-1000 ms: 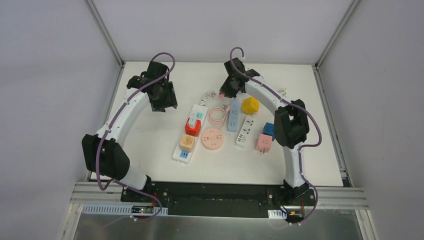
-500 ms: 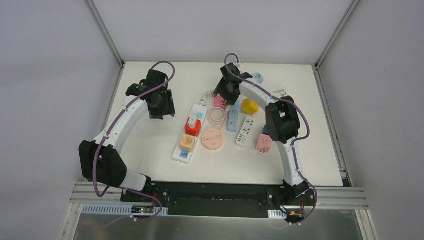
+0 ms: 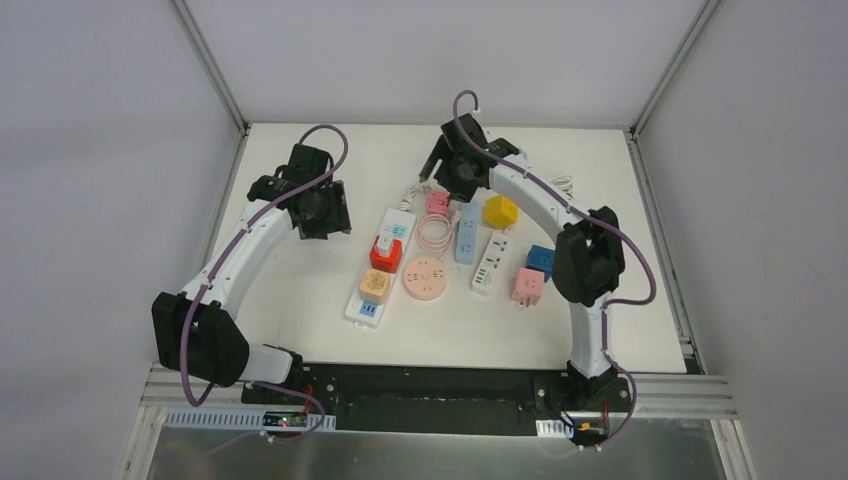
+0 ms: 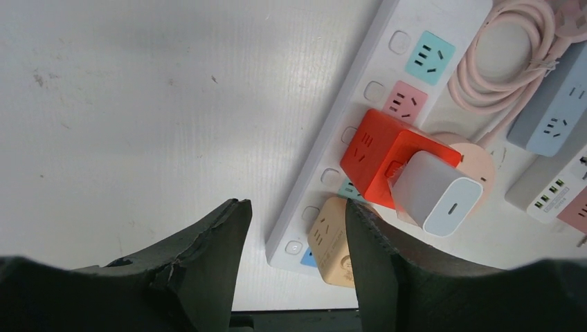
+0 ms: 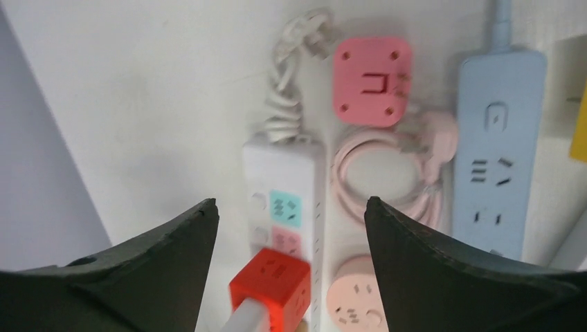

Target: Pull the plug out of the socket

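A pink square plug [image 3: 437, 202] [image 5: 372, 81] lies loose on the table beside the far end of the white power strip [image 3: 392, 228] [image 5: 284, 173]. My right gripper [image 3: 450, 180] [image 5: 291, 204] hovers open above that end of the strip and holds nothing. A red cube socket [image 3: 385, 257] [image 4: 377, 155] sits in the strip with a white charger [image 3: 385, 242] [image 4: 436, 194] plugged into it. A tan cube [image 3: 374, 286] [image 4: 332, 242] is plugged in nearer the front. My left gripper [image 3: 325, 215] [image 4: 294, 214] hangs open to the left of the strip, empty.
Right of the strip lie a pink coiled cable [image 3: 433, 230], a round pink socket [image 3: 425, 278], a blue strip [image 3: 466, 232], a small white strip [image 3: 490, 262], and yellow [image 3: 500, 211], blue [image 3: 538, 260] and pink [image 3: 527, 286] cubes.
My right gripper has opened and let go of the pink plug, which now lies on the table. The right arm has drawn back a little. The left arm barely shifted.
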